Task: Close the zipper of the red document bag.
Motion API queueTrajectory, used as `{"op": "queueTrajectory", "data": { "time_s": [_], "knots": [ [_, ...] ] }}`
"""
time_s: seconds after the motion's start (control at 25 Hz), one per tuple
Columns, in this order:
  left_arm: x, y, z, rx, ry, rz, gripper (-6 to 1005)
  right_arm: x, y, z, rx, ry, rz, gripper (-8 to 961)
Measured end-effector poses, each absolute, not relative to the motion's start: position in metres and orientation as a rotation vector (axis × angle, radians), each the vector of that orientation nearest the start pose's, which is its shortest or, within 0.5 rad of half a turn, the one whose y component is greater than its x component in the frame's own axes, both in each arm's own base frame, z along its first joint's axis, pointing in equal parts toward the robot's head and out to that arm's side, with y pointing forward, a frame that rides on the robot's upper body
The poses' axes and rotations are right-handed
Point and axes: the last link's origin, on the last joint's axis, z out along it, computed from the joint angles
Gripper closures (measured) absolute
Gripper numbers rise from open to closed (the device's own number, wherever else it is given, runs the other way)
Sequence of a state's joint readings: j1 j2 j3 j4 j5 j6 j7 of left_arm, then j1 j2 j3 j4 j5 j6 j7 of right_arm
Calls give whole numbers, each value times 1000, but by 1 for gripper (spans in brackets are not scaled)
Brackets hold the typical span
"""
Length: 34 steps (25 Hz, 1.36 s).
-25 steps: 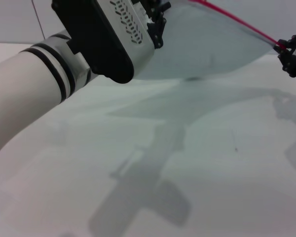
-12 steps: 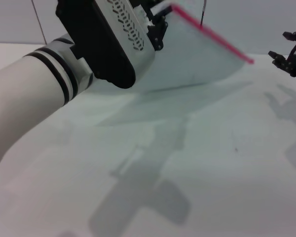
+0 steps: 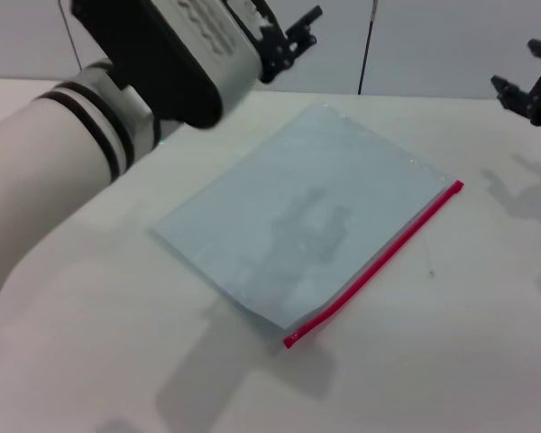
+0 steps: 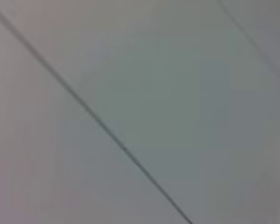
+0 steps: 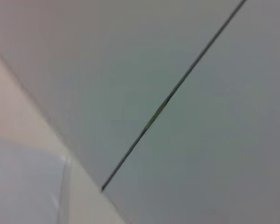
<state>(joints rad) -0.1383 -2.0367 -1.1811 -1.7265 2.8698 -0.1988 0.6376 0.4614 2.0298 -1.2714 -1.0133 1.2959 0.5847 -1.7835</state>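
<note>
white table [image 3: 451,361] with the red-zippered document bag [image 3: 298,207] lying flat on it, both grippers lifted clear.

the table carries the translucent blue-grey pouch near its middle, set at a slant, one corner toward the far edge. the zipper [image 3: 379,262] runs as a thin red strip along the pouch's right-hand side, down toward the near edge. the left gripper [image 3: 293,36] hangs above the far left of the table, fingers spread, gripping nothing. the right gripper [image 3: 527,90] sits at the far right edge, well apart from the bag, fingers parted and empty.
</note>
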Motion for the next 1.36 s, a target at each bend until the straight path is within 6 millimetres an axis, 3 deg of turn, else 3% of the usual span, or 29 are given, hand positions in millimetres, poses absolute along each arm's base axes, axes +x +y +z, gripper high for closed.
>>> {"op": "queueTrajectory", "data": {
  "time_s": [0.2,0.32,0.36,0.52,0.72,0.76,0.92,1.12,1.36],
  "knots": [
    [-114,353,18,-1922,27,-418,375,234,422,55,-2050,211,262,327],
    [-139,361,22,-1806,-110,-581,224,237,411,53,-1984,252,391,329],
    [-139,361,22,-1806,-110,-581,225,239,407,52,-1965,266,435,330],
    [-174,366,23,-1693,-229,-660,228,245,398,46,-1905,309,556,333],
    [-201,374,15,-1663,-286,-663,229,268,383,33,-1785,365,707,335],
    [-213,377,13,-1636,-316,-694,229,271,381,34,-1760,365,732,335],
    [-231,378,13,-1598,-349,-736,229,285,383,27,-1737,394,756,338],
    [-242,379,10,-1585,-336,-748,229,305,382,22,-1709,454,737,338],
    [-250,379,8,-1586,-336,-722,229,308,383,19,-1706,430,698,338]
  ]
}}
